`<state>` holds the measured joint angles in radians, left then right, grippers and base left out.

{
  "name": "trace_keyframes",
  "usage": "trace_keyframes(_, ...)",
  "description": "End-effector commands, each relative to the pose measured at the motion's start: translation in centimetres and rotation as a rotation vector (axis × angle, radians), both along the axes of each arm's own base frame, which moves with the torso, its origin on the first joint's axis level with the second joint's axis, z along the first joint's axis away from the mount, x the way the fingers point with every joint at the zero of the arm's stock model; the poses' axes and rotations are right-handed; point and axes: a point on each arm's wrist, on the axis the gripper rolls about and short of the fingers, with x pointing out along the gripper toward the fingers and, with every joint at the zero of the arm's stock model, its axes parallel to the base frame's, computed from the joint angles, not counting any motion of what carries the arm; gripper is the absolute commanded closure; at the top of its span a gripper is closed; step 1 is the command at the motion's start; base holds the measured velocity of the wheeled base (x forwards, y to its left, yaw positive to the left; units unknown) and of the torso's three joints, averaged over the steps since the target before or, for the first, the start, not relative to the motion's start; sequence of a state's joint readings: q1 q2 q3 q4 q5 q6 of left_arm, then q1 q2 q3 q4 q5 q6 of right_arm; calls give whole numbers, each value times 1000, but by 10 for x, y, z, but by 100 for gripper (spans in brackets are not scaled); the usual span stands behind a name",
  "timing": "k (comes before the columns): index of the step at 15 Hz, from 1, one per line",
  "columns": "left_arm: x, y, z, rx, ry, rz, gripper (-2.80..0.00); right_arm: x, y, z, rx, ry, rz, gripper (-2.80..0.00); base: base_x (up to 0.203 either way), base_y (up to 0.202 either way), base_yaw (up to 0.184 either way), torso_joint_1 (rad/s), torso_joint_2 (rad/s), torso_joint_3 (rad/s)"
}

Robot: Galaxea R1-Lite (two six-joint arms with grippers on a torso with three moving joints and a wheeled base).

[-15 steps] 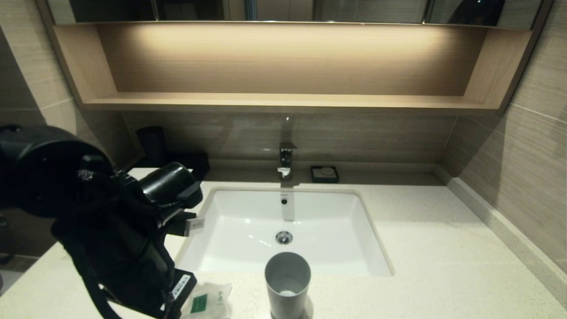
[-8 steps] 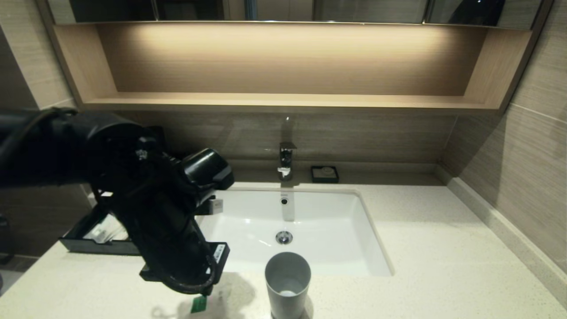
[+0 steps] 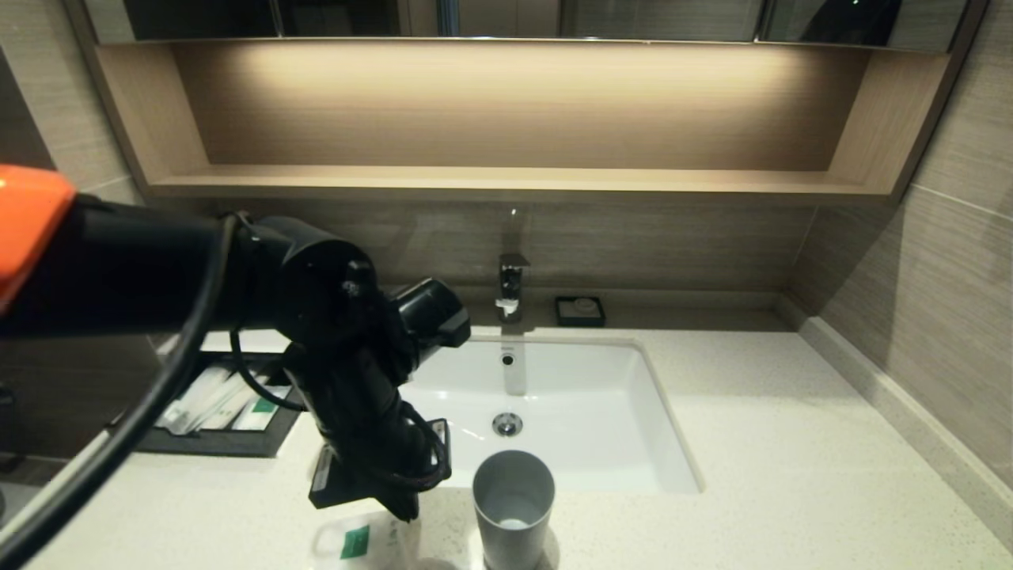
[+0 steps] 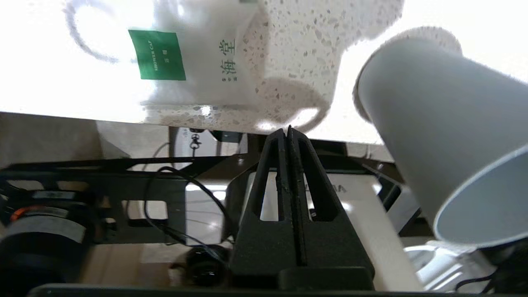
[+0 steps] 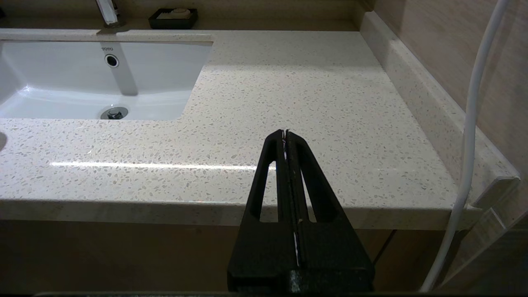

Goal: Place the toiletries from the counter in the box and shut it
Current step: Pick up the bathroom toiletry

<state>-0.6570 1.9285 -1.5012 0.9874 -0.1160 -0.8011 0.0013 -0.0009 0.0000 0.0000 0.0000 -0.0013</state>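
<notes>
A squarish translucent packet with a green label (image 3: 356, 542) (image 4: 185, 57) lies on the cream counter (image 3: 791, 443) near its front edge, left of the grey cup. My left gripper (image 3: 404, 511) (image 4: 287, 130) hangs just above and beside this packet, shut with nothing between its fingers. The black box (image 3: 214, 439) stands at the left with its drawer pulled out; two packets (image 3: 206, 400) (image 3: 265, 408) lie inside. My right gripper (image 5: 284, 132) is shut and empty, parked before the counter's front edge at the right.
A grey cup (image 3: 513, 507) (image 4: 437, 136) stands close to the right of my left gripper. The white sink (image 3: 586, 396) lies behind it, with the tap (image 3: 512, 285) and a black soap dish (image 3: 580, 310) at the back. A wooden shelf (image 3: 506, 178) hangs above.
My left arm has swung right and forward, away from the box, to above the packet by the cup. The open drawer with its packets now shows.
</notes>
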Motion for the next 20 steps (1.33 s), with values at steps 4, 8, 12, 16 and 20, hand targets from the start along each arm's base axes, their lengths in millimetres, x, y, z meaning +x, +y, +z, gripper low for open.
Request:
trace_keyframes(4,11,8,-6,26,13,171,0,0,0,0,0,2,0,0,0,0,0,0,0,0)
trace_keyframes(8,15,23,-2,23,10,295,0,0,0,0,0,2,0,0,0,0,0,0,0,0)
trace_keyframes(12,11,30,-5,37,28,332,0,0,0,0,0,1,0,0,0,0,0,0,0,0)
trace_keyframes(16,7,39,-12,41,31,343,0,0,0,0,0,2,0,0,0,0,0,0,0,0)
trace_keyframes(20,2,45,-14,35,24,351,0,0,0,0,0,2,0,0,0,0,0,0,0,0)
